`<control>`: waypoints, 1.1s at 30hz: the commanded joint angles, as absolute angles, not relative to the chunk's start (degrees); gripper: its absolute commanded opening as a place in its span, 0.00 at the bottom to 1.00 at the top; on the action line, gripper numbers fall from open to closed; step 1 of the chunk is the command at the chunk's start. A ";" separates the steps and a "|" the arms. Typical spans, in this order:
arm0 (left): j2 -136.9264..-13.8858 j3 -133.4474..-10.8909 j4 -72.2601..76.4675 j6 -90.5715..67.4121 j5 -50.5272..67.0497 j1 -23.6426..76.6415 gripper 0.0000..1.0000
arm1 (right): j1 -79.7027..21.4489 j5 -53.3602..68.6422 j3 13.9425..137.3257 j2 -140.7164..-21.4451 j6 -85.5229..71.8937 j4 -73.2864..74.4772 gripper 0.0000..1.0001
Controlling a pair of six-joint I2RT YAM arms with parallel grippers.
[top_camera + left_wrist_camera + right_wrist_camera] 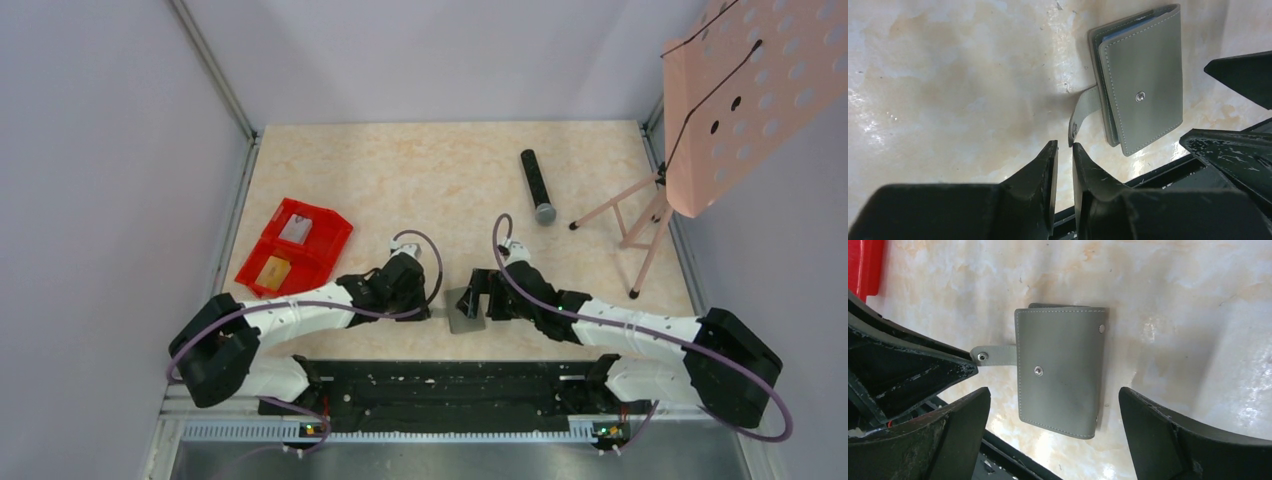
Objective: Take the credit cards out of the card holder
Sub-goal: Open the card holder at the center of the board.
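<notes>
Card holder lies flat on the table, near edge, between the two grippers. It's folded shut, but the closure strap is unsnapped and sticks out sideways toward the left arm. Left gripper: jaws pinched down to a thin slit with nothing in them; the strap tip sits right at the fingertips, and I can't tell from the wrist view whether it's touching. Right gripper: jaws spread wide, straddling the holder's body, no contact visible. Handling guess: light, thin, soft leather-type cover, so it will slide on the smooth top if pushed and flex if pinched at one corner. The strap is floppy, fine for pulling a flap but not for lifting. Better hold is across the two long edges with the right jaws, pinning it down while the left peels the top flap open from the strap side. A blue sliver at the open edge is probably the cards; they should be stiff and slick, so pinch an exposed edge and pull straight out.
</notes>
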State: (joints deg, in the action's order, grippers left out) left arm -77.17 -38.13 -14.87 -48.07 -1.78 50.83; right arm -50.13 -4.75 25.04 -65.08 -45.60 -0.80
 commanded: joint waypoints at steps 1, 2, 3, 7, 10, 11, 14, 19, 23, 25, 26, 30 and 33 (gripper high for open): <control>-73.46 -35.57 -11.98 -48.60 -1.69 49.50 0.20 | -53.15 -8.94 29.01 -68.66 -47.90 -0.18 0.99; -72.94 -34.92 -11.25 -48.62 -1.20 49.18 0.18 | -53.63 -9.49 29.76 -69.91 -48.21 0.66 0.99; -72.51 -34.31 -10.46 -48.68 -0.56 48.92 0.17 | -54.18 -10.34 30.87 -71.25 -48.46 2.33 0.99; -71.49 -32.69 -7.62 -48.52 2.54 48.30 0.12 | -56.27 -14.13 35.61 -76.18 -49.20 7.20 0.99; -71.36 -31.77 -6.13 -48.67 3.33 48.17 0.11 | -57.75 -16.16 37.58 -78.68 -50.22 7.93 0.99; -71.30 -31.60 -5.76 -48.81 3.74 48.09 0.11 | -58.21 -16.64 37.98 -79.44 -50.53 7.91 0.99; -70.24 -30.60 -4.78 -49.23 4.40 48.08 0.12 | -59.21 -17.64 39.23 -82.31 -51.17 8.03 0.99; -66.58 -28.75 -3.83 -50.26 3.82 47.99 0.19 | -60.78 -20.21 41.80 -86.14 -51.56 10.56 0.98; -64.47 -27.79 -3.07 -50.54 3.45 47.93 0.28 | -61.55 -21.79 42.31 -87.13 -51.48 11.30 0.90; -64.17 -27.82 -2.99 -50.58 3.47 47.93 0.33 | -62.05 -23.16 42.85 -87.44 -51.33 12.38 0.87; -64.17 -27.86 -2.77 -50.59 3.43 47.84 0.35 | -62.15 -23.56 43.15 -87.66 -51.33 12.75 0.87; -64.48 -27.77 -1.13 -50.80 3.82 47.81 0.43 | -62.31 -23.29 42.97 -87.92 -51.63 12.25 0.87; -65.36 -28.47 -0.49 -50.52 4.46 47.81 0.46 | -62.31 -22.61 42.27 -87.60 -51.91 11.00 0.87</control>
